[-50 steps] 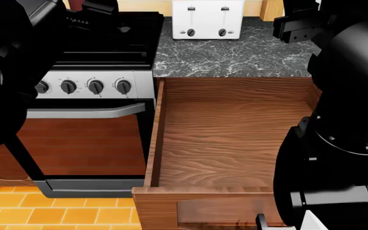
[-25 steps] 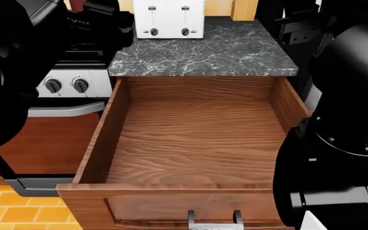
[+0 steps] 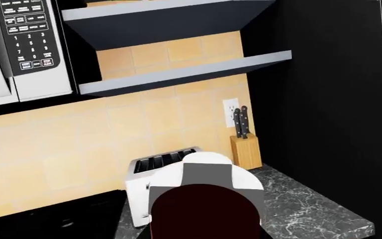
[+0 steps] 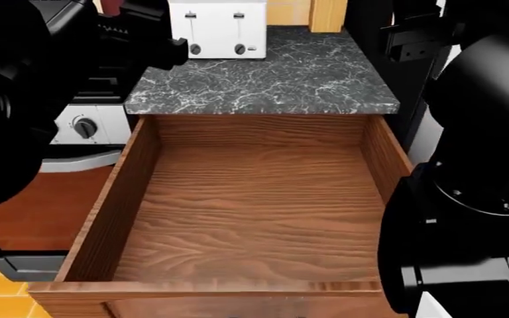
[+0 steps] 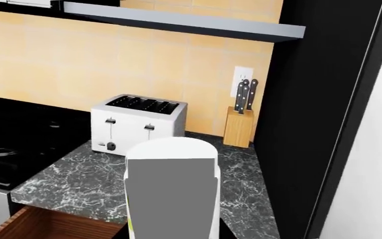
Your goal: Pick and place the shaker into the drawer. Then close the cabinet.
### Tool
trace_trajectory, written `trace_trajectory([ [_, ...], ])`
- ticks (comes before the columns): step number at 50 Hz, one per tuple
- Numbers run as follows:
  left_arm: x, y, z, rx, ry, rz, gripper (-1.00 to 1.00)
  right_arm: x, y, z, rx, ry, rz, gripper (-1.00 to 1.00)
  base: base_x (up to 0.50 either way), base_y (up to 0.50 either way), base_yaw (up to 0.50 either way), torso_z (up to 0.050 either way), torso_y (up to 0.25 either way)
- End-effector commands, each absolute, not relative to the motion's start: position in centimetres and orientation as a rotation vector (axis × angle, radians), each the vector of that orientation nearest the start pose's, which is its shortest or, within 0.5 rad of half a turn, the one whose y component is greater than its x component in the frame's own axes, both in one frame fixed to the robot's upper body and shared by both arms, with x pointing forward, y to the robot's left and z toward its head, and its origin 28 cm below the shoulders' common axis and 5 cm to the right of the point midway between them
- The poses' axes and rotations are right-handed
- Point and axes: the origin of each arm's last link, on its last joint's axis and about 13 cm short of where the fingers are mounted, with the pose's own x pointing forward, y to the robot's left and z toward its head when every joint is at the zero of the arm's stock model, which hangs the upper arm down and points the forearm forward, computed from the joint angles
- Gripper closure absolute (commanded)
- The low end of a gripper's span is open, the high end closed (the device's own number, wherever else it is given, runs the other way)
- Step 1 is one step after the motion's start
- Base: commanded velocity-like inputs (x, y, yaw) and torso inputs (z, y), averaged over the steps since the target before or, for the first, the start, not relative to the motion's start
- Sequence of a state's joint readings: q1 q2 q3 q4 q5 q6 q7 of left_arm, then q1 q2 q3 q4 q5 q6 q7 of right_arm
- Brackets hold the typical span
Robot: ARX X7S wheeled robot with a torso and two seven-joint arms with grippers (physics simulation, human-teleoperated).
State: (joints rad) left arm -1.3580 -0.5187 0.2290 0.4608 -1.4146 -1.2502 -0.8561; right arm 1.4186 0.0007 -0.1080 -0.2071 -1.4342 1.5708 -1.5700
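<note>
The drawer stands pulled wide open below the counter, its reddish-brown wood floor bare; one corner of it shows in the right wrist view. The shaker is held in my left gripper. My left gripper hangs as a black shape over the counter's left end, and my right gripper over its right end. Neither one's jaws can be made out. A white and grey block with the dark-red shaker fills the near part of the left wrist view, and a white and grey block that of the right.
A white toaster and a wooden knife block stand at the back of the dark marble counter. The stove is left of the drawer. A tall black panel bounds the counter on the right. A microwave hangs above.
The head view has shifted to the right: the drawer, once at the right of the picture, is now centred and nearer, and the stove has slid towards the left edge.
</note>
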Motion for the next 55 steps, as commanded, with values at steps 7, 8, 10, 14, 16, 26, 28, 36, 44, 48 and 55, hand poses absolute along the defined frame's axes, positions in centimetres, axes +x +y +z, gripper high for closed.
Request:
trace_trajectory([
  [7,23.5,21.4,35.2,0.147,-0.256,-0.179,1.0,24.5,-14.8,37.7,-0.109,-0.057,0.154,1.0,0.17,0.0,0.0,0.0,0.003],
  [8,23.5,21.4,35.2,0.147,-0.255,-0.179,1.0,24.4,-14.8,37.7,-0.109,-0.058,0.154,1.0,0.0,0.0,0.0,0.0,0.0],
  [10,23.5,21.5,35.2,0.145,-0.255,-0.179,1.0,24.4,-14.8,38.1,-0.109,-0.063,0.154,1.0,0.0,0.0,0.0,0.0,0.0],
  [14,23.5,21.5,35.1,0.141,-0.255,-0.179,1.0,24.4,-14.9,40.0,-0.109,-0.08,0.154,1.0,0.0,0.0,0.0,0.0,0.002],
  [16,23.4,21.5,35.1,0.139,-0.256,-0.18,1.0,24.3,-14.9,41.0,-0.109,-0.085,0.156,1.0,0.0,0.0,0.0,0.0,0.0],
  [26,23.5,21.6,35.0,0.136,-0.255,-0.181,1.0,25.6,-13.8,42.7,-0.19,0.037,0.13,1.0,0.0,0.0,0.0,0.001,0.0],
  [28,23.5,21.6,34.9,0.133,-0.255,-0.181,1.0,25.8,-13.6,42.6,-0.2,0.05,0.127,1.0,0.0,0.0,0.0,0.0,0.005],
  [36,23.4,21.8,34.9,0.127,-0.255,-0.177,1.0,27.8,-13.0,40.9,-0.24,0.186,0.129,1.0,0.0,0.0,0.0,0.0,0.0],
  [44,23.1,21.9,34.9,0.123,-0.261,-0.174,1.0,32.1,-11.2,39.0,-0.238,0.257,0.138,1.0,0.0,0.0,0.0,0.0,0.001],
  [48,23.1,22.1,34.8,0.121,-0.259,-0.17,1.0,33.5,-10.4,37.1,-0.253,0.342,0.149,1.0,0.0,0.0,0.0,0.0,0.0],
  [55,23.3,22.2,34.9,0.12,-0.259,-0.165,1.0,34.5,-10.2,34.7,-0.278,0.493,0.235,1.0,0.0,0.0,0.0,0.0,0.001],
])
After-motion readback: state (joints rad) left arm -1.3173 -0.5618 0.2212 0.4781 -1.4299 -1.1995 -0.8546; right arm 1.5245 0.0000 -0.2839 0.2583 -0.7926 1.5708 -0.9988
